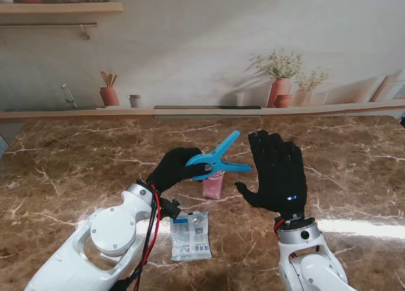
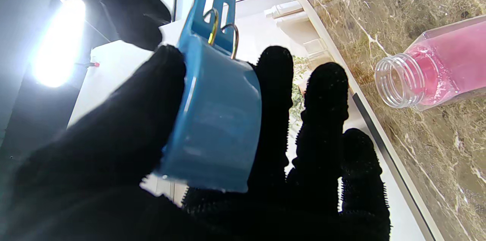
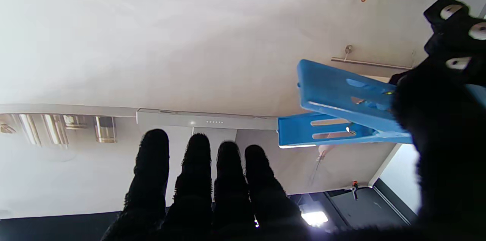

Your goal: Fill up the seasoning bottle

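Observation:
My left hand point(image 1: 172, 169) is shut on a big blue clip point(image 1: 218, 157), held above the table with its handles spread toward the right. The left wrist view shows my fingers point(image 2: 114, 119) wrapped round the blue clip point(image 2: 214, 112). Behind and under the clip stands the clear seasoning bottle point(image 1: 213, 185) with pink contents; its mouth is uncapped, as the left wrist view of the bottle point(image 2: 429, 72) shows. My right hand point(image 1: 278, 172) is open, fingers straight, just right of the bottle. A clear seasoning packet point(image 1: 190, 235) lies flat on the table near me.
The brown marble table point(image 1: 69, 171) ends at a ledge with pots, plants and utensils against the back wall. The right wrist view shows my fingers point(image 3: 197, 180), the blue clip point(image 3: 341, 112) and the wall.

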Controlling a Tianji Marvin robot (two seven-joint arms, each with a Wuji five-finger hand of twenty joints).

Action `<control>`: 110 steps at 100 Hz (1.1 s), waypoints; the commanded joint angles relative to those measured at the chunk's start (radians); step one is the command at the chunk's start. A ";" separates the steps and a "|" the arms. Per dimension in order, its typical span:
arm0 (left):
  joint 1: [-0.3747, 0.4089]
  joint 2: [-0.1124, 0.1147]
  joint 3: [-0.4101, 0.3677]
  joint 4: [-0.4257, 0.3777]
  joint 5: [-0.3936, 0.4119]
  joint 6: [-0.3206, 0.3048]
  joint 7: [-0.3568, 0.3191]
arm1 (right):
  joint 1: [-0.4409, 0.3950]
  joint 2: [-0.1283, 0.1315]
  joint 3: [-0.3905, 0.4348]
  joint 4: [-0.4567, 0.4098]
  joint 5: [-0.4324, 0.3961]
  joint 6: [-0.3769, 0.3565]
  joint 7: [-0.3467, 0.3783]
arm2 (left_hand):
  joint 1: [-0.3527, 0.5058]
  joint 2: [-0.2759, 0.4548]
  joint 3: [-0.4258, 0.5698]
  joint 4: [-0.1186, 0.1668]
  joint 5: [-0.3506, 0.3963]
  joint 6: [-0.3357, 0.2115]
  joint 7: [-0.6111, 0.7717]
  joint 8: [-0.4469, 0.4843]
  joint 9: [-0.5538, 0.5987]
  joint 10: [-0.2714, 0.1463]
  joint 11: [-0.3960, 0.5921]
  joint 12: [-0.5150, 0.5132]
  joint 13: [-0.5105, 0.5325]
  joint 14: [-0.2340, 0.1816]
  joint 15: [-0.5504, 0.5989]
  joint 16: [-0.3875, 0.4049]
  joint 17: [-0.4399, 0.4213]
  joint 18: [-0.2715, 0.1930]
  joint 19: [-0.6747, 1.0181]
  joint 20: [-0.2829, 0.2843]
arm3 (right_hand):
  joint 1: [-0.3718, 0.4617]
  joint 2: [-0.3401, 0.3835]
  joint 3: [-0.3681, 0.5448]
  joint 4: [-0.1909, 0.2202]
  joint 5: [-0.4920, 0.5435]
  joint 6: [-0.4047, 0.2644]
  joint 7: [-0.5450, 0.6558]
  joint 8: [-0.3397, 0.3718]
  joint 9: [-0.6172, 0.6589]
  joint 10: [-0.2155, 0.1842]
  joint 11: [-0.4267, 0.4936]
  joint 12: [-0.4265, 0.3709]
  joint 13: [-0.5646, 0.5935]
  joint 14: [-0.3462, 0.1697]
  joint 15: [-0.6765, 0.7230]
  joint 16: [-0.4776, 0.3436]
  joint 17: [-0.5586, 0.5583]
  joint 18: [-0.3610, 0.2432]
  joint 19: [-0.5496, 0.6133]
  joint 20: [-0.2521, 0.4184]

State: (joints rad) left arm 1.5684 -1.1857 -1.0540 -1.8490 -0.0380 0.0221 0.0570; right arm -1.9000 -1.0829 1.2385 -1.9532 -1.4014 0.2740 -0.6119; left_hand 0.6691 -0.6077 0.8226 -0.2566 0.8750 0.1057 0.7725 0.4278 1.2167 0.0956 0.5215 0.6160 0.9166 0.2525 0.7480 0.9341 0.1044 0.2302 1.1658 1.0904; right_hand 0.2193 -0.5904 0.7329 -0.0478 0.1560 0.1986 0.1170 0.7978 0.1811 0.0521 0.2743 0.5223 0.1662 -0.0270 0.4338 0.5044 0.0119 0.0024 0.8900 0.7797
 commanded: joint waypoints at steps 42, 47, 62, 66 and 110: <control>0.003 0.000 -0.001 0.003 -0.014 0.014 -0.023 | 0.067 0.033 -0.042 0.011 -0.121 -0.060 0.042 | 0.112 0.035 0.167 0.040 0.068 -0.225 0.162 0.075 0.080 0.006 0.037 -0.008 0.056 0.022 0.058 0.008 0.013 -0.029 0.064 0.030 | -0.056 -0.054 0.033 0.016 0.022 0.047 -0.184 -0.817 -0.060 0.043 -0.319 -0.468 -0.096 -0.008 -0.456 -0.351 -0.107 -0.023 -0.422 -0.215; 0.003 0.002 -0.002 0.002 -0.016 0.015 -0.031 | 0.088 0.036 -0.050 0.025 -0.127 -0.070 0.052 | 0.111 0.035 0.167 0.039 0.069 -0.224 0.162 0.075 0.081 0.005 0.038 -0.009 0.056 0.022 0.060 0.008 0.011 -0.028 0.065 0.031 | -0.054 -0.055 0.031 0.015 0.025 0.051 -0.199 -0.834 -0.060 0.049 -0.325 -0.508 -0.097 -0.005 -0.461 -0.388 -0.109 -0.023 -0.472 -0.229; 0.002 0.006 -0.005 0.003 -0.025 0.012 -0.050 | 0.135 0.044 -0.065 0.059 -0.153 -0.082 0.077 | 0.112 0.032 0.170 0.039 0.070 -0.226 0.165 0.080 0.082 0.006 0.043 -0.008 0.057 0.023 0.063 0.008 0.012 -0.027 0.067 0.031 | -0.057 -0.053 0.030 0.016 0.027 0.054 -0.212 -0.847 -0.063 0.062 -0.328 -0.537 -0.103 0.007 -0.466 -0.436 -0.111 -0.011 -0.537 -0.225; 0.002 0.007 -0.006 0.003 -0.027 0.011 -0.053 | 0.144 0.046 -0.068 0.066 -0.159 -0.081 0.085 | 0.112 0.033 0.171 0.039 0.071 -0.229 0.166 0.082 0.082 0.004 0.044 -0.007 0.058 0.023 0.065 0.008 0.013 -0.027 0.068 0.031 | -0.057 -0.053 0.030 0.016 0.026 0.053 -0.212 -0.846 -0.063 0.062 -0.328 -0.536 -0.102 0.008 -0.466 -0.438 -0.110 -0.008 -0.541 -0.225; 0.002 0.014 -0.017 0.006 -0.077 -0.004 -0.095 | 0.238 0.059 -0.109 0.205 -0.202 -0.011 -0.024 | 0.114 0.030 0.178 0.039 0.069 -0.238 0.172 0.108 0.080 0.003 0.051 0.003 0.054 0.023 0.068 0.010 0.005 -0.033 0.063 0.028 | 0.195 -0.078 -0.044 0.043 -0.022 -0.025 0.027 -0.052 0.043 -0.007 -0.084 -0.192 -0.065 -0.007 -0.337 -0.233 -0.096 0.005 -0.342 -0.161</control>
State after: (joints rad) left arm 1.5682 -1.1741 -1.0719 -1.8468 -0.1050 0.0223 -0.0305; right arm -1.6655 -1.0312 1.1260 -1.7614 -1.6068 0.2657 -0.6540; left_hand 0.6760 -0.6059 0.8547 -0.2572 0.8750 0.1300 0.7853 0.4690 1.2293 0.1030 0.5449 0.6160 0.9386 0.2638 0.7739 0.9341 0.1164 0.2286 1.1945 1.0954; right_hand 0.3688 -0.6517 0.6993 -0.0478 0.1308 0.1864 0.1015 0.6830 0.1974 0.0516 0.1384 0.3018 0.1051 -0.0300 0.0598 0.2463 -0.0801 -0.0086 0.5125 0.6233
